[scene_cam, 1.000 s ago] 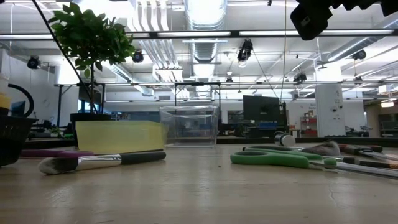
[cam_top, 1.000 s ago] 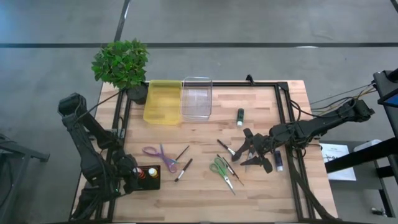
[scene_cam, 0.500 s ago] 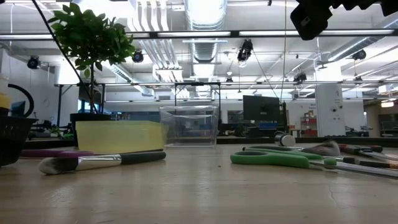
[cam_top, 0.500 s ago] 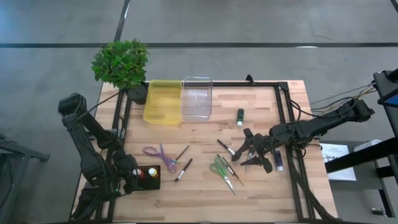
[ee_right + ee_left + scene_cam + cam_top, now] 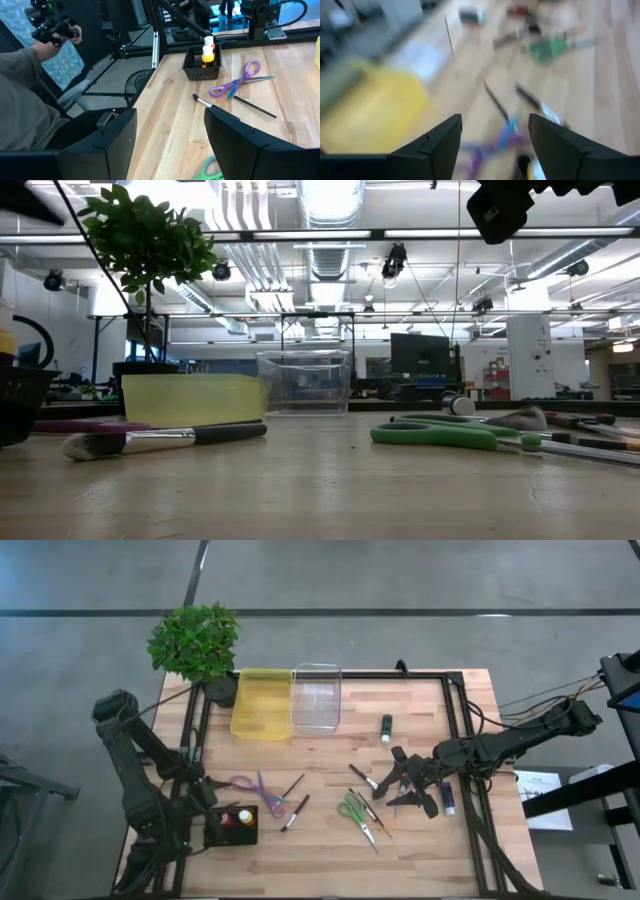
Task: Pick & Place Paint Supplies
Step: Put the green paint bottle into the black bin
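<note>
Wooden planks make up the table [image 5: 330, 840], ringed by a dark frame, with a potted plant [image 5: 195, 643] at its far left corner. Beside the plant sit a yellow bin [image 5: 262, 703] and a clear bin [image 5: 316, 697], touching side by side. At the near left, a small black basket [image 5: 232, 827] holds a yellow and an orange paint bottle (both upright), and the left gripper [image 5: 212, 783] hovers just beyond it with fingers spread, holding nothing. Purple scissors [image 5: 258, 790] and two thin brushes [image 5: 294, 812] lie just right of the basket. Green scissors [image 5: 358, 814] lie mid-table, a green bottle [image 5: 386, 727] farther back. The right gripper [image 5: 398, 783] hangs above another brush [image 5: 363, 777], fingers apart and empty.
</note>
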You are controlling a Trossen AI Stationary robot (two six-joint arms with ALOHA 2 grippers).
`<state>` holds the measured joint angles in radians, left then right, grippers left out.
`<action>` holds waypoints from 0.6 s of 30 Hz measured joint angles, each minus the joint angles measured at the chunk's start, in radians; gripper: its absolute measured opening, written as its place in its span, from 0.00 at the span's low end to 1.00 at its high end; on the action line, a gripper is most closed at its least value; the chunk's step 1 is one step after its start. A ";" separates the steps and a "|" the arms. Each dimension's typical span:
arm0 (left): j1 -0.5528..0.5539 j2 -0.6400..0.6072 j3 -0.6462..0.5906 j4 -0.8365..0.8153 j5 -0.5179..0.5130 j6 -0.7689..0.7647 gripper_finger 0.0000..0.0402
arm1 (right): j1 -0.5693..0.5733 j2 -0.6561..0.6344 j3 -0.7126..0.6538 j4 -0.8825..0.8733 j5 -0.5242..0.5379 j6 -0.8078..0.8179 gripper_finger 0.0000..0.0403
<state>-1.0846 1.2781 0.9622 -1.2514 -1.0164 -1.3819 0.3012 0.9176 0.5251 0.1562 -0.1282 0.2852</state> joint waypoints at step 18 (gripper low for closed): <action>0.502 0.000 0.241 0.486 0.188 1.224 0.42 | -0.037 0.015 0.134 -0.492 0.250 -0.269 0.57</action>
<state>-0.5822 1.2781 1.2027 -0.7659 -0.8286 -0.1577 0.2640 0.9323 0.6588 -0.3362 0.1216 0.0159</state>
